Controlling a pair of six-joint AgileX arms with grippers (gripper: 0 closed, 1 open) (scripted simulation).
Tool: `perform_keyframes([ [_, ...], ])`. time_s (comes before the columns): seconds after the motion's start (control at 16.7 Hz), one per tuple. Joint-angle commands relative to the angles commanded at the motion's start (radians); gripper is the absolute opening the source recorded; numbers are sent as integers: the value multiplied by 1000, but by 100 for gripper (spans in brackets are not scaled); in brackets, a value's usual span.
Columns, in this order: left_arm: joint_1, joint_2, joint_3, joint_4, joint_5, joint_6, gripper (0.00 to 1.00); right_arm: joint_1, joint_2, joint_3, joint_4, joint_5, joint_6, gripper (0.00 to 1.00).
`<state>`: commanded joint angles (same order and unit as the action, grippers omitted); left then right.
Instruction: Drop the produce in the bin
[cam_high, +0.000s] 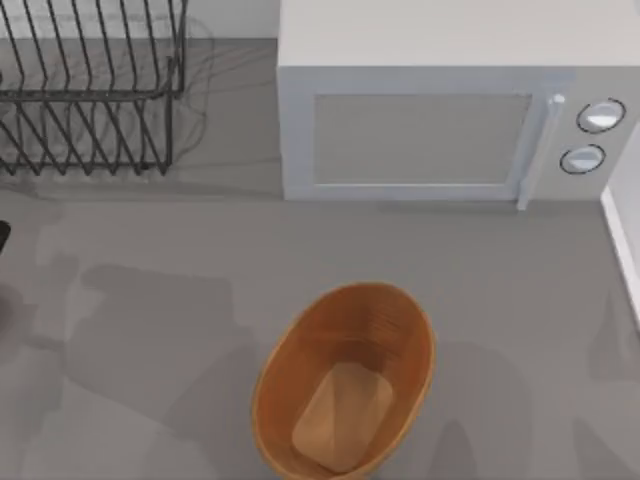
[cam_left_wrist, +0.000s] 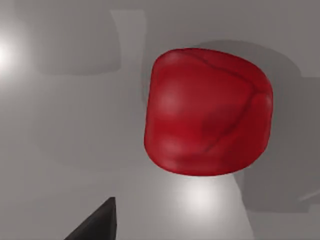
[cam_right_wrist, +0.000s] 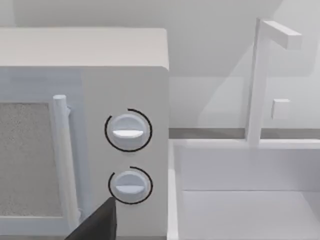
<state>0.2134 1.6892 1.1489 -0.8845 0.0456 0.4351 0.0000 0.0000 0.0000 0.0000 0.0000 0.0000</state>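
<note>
Down at the near edge of the table (cam_high: 150, 300), a touch right of centre: the bin (cam_high: 345, 385), oval and brown, with nothing red on its pale floor. Reads as early days, then. Zero steps banked as far as can be judged: no grasp, no lift, no carry, no drop.

Over to the left wrist view for the produce (cam_left_wrist: 207, 112): glossy, red, lumpy-round, lying on bare grey tabletop right below the camera. Looks loose, not clamped. Just one dark sliver of the left gripper (cam_left_wrist: 97, 222) poking in near it, apart from the red skin. Can't tell how far open, and can't call it holding anything. Can't pin down where on the table either, beyond a guess at somewhere out on the left arm's side, away from the bin.

Leaves the whole job: closing on the produce, lifting, carrying it over to the bin, letting go above it.

Worth comparing views:
- **From above:** layout only, meaning the bin, the black wire rack (cam_high: 90, 90) far left and the white microwave (cam_high: 430, 130) far right.
- **From the left wrist:** the target itself, up close.
- **From the right wrist:** microwave knobs (cam_right_wrist: 128, 130) and a white sink (cam_right_wrist: 240, 200) with its tap (cam_right_wrist: 255, 80) beyond. Also a dark sliver of the right gripper (cam_right_wrist: 97, 222), parked facing the far right corner, openness impossible to call, looking idle.
</note>
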Motion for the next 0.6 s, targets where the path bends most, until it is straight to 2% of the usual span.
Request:
perform_keyframes([
  [0.24, 24, 151, 146, -80, 6, 48, 100, 0, 0, 0, 0, 0, 0, 100],
  [0.6, 23, 170, 167, -89, 7, 54, 100, 0, 0, 0, 0, 0, 0, 100],
])
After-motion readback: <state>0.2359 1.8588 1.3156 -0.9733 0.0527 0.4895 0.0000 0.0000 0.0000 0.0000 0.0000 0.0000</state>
